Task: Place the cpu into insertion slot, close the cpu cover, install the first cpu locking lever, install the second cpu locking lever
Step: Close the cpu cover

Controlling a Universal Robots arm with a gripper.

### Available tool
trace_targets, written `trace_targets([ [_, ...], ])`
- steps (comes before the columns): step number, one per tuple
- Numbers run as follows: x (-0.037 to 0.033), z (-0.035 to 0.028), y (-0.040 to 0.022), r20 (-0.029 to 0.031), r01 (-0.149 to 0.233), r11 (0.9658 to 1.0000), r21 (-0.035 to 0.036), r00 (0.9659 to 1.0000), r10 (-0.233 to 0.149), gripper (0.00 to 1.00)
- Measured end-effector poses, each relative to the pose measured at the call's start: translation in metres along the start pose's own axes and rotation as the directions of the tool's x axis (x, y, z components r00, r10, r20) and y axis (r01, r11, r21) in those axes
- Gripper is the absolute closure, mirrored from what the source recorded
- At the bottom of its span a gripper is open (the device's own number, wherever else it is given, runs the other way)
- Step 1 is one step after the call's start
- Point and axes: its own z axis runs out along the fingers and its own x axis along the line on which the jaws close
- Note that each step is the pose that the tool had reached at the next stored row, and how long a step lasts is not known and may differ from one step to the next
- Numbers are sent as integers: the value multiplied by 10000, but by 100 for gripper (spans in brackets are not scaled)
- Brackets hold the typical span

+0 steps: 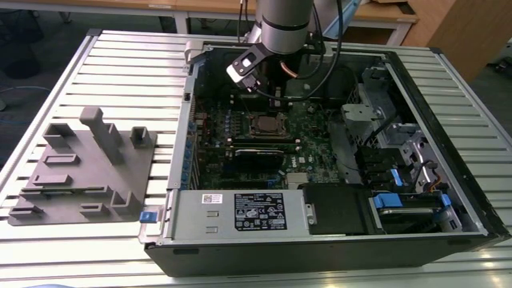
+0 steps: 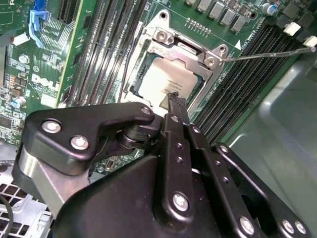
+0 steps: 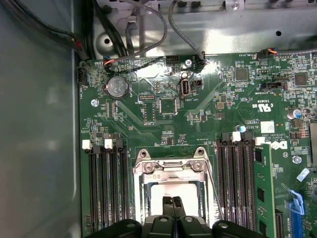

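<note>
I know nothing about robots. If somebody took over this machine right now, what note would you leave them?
Hand: shut, apparently holding nothing, its tips right over the cpu.
Cpu: lying in the slot.
Cover: looks to be down around the cpu.
Done: cpu placed; cover apparently closed.
Left: one lever sticks out sideways, unlatched. I cannot tell the state of the second lever.
</note>
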Motion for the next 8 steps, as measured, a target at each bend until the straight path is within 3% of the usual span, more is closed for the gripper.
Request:
trace_targets([
  [8, -6, 6, -39, 4, 6, 10000, 1, 10000, -6, 89],
])
